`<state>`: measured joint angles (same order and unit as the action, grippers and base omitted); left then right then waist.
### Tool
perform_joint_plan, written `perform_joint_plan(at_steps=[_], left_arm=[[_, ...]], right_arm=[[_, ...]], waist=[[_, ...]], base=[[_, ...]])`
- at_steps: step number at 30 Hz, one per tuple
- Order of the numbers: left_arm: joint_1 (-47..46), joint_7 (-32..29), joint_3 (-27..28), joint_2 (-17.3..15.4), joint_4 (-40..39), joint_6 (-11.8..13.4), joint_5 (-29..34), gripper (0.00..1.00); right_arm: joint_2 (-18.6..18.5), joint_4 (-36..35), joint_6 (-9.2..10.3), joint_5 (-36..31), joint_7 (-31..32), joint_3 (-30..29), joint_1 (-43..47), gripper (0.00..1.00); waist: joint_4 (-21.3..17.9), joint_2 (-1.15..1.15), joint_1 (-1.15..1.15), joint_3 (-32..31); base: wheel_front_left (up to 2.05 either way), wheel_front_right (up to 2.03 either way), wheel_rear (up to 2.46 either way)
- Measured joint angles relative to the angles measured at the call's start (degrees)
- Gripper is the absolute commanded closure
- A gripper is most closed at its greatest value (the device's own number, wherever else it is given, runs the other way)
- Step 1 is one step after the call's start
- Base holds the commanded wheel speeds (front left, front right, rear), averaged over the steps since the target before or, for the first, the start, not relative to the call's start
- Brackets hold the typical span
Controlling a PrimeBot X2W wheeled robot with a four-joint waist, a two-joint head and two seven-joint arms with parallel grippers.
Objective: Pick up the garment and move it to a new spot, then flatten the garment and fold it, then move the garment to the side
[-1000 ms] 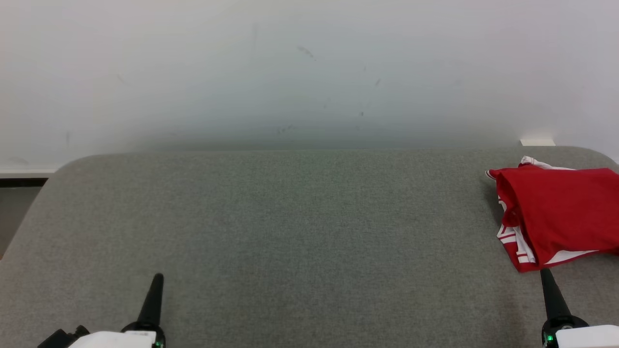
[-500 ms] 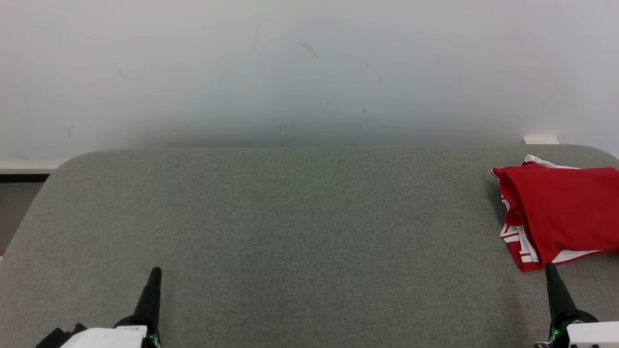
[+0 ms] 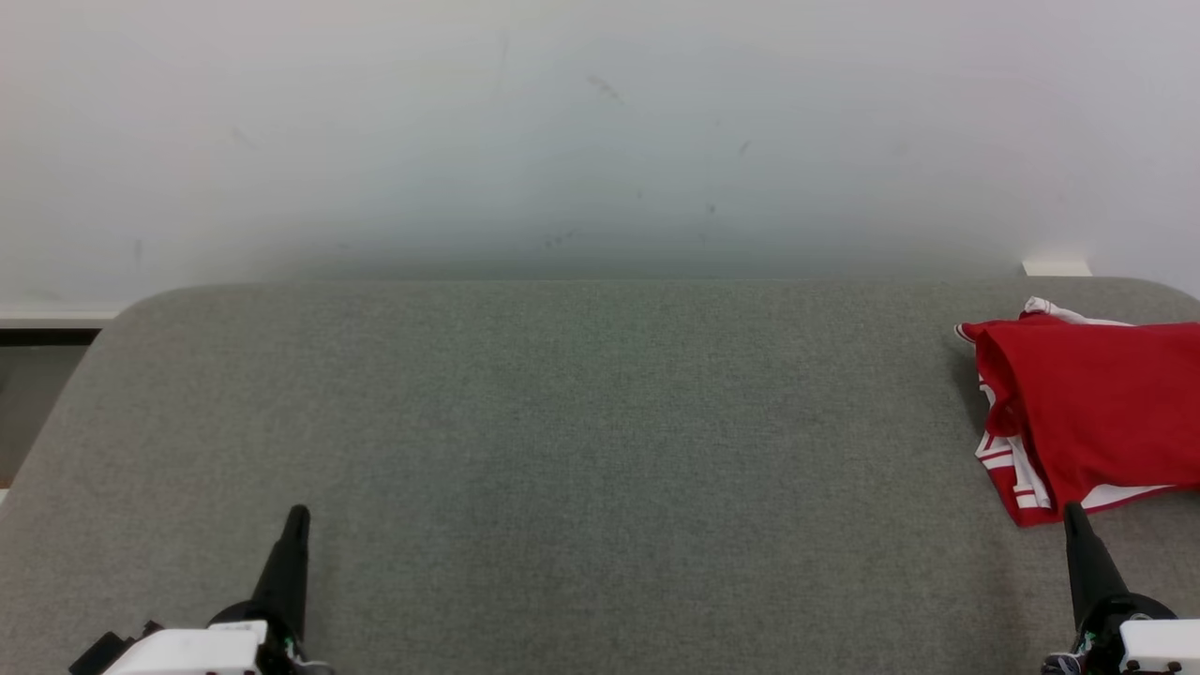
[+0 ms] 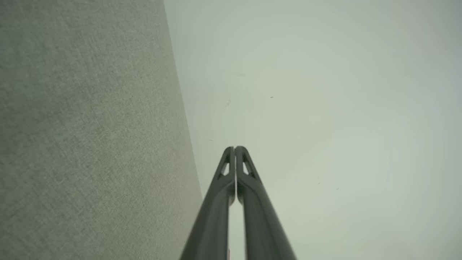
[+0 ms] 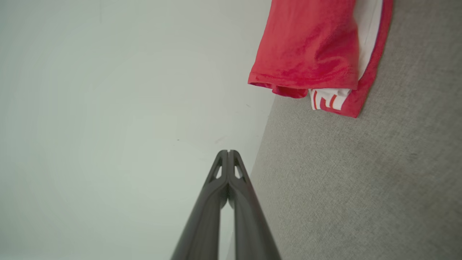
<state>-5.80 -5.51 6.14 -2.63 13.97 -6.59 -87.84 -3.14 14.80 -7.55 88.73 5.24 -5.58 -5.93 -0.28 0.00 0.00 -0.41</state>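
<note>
Currently I note the garment (image 3: 1097,412) lying ahead of my right gripper (image 3: 1072,513); it and the left gripper (image 3: 298,516) are both closed, empty.

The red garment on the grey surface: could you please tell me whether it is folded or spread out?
Folded: the red garment lies as a compact stack, its top layer doubled over white-striped layers beneath.

Reads as a bare test room or lab bay rather than a home; can't pin it tighter. Evidence: a plain white wall (image 3: 375,141) with a few scuff marks (image 3: 605,89). One wide counter (image 3: 562,450) covered in grey felt-like fabric, with rounded corners, stands right before it. White trim strip (image 3: 56,314) low at the left. Red-and-white garment (image 3: 1097,403) lies at the counter's right edge.
</note>
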Motion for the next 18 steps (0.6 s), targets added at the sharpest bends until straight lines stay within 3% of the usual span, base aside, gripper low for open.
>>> perform_joint_plan(at_steps=[18], left_arm=[[-0.73,-1.04,0.51,-0.04,-0.08,-0.20,-4.14,1.00]], right_arm=[[0.03,-0.21,0.00,3.80,1.24,-0.73,-0.65,1.00]], waist=[[0.28,0.00,0.00,0.40]], base=[[0.00,0.00,0.00]])
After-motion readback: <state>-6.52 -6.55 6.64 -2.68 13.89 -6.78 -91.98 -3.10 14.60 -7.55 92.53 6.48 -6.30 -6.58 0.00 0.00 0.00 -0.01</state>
